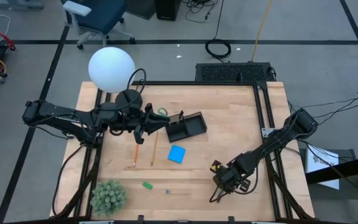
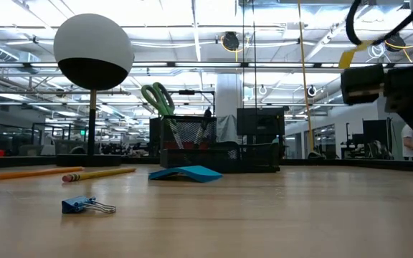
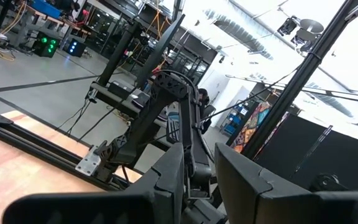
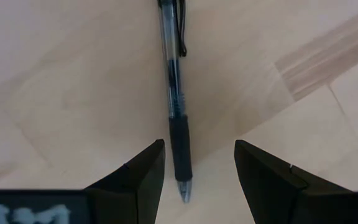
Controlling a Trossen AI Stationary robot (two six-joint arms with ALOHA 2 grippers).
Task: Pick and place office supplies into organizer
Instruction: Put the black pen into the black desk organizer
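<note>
The right gripper (image 4: pixel 199 180) hangs low over the table's near right part with its jaws spread either side of a pen (image 4: pixel 174 93) lying flat below, lined up, I judge, for a pinch on the barrel. The left gripper (image 1: pixel 143 124) sits beside the organizer (image 1: pixel 185 127), near the lamp (image 1: pixel 111 68); its fingers stand close together with a narrow gap and nothing seen between them. Scissors (image 2: pixel 158 97) already stand upright in the organizer. Loose on the wood: two pencils (image 1: pixel 145 148), one blue pad (image 1: pixel 177 154), one green eraser (image 1: pixel 146 185), one binder clip (image 2: pixel 86 206).
</note>
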